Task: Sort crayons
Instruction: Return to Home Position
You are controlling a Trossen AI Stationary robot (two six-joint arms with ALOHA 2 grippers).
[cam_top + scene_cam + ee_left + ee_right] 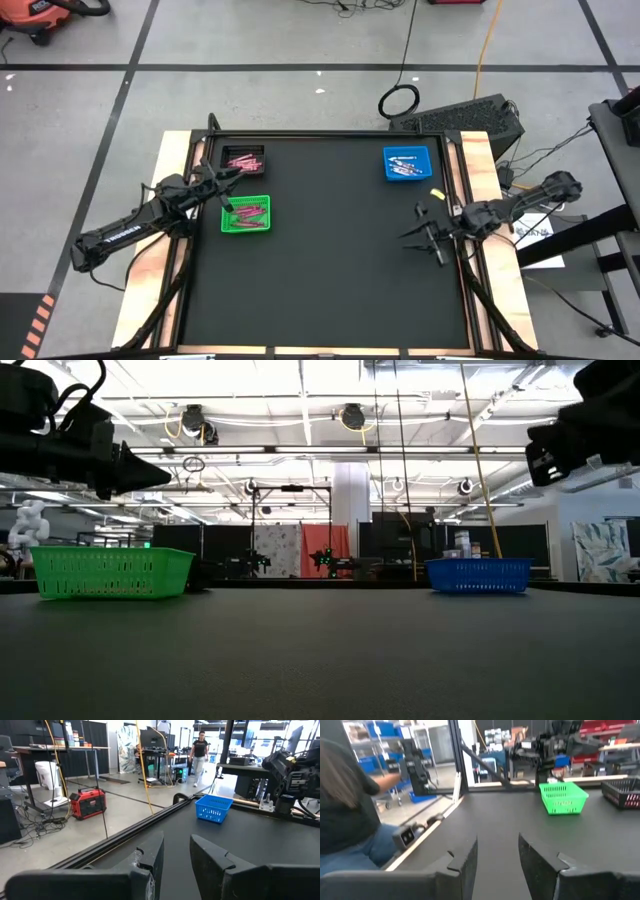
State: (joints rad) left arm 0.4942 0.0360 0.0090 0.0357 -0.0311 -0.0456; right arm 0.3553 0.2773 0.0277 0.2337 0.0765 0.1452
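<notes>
Pink crayons [243, 160] lie in a black tray [226, 151] at the far left. More pink crayons [250, 214] lie in a green tray [264, 226] just nearer. Light crayons [405, 165] lie in a blue tray [388, 172] at the far right. My left gripper [225, 197] hangs open above the green tray's left edge, with nothing between its fingers [150, 855]. My right gripper [422, 233] stands open and empty by the table's right edge, its fingers [465, 857] level and facing the green tray [562, 797].
A small yellow bit [436, 194] is on my right gripper. The mat's middle and near part [330, 280] are bare. A person [345, 810] sits beyond the table's edge; another person [200, 747] walks far off in the room.
</notes>
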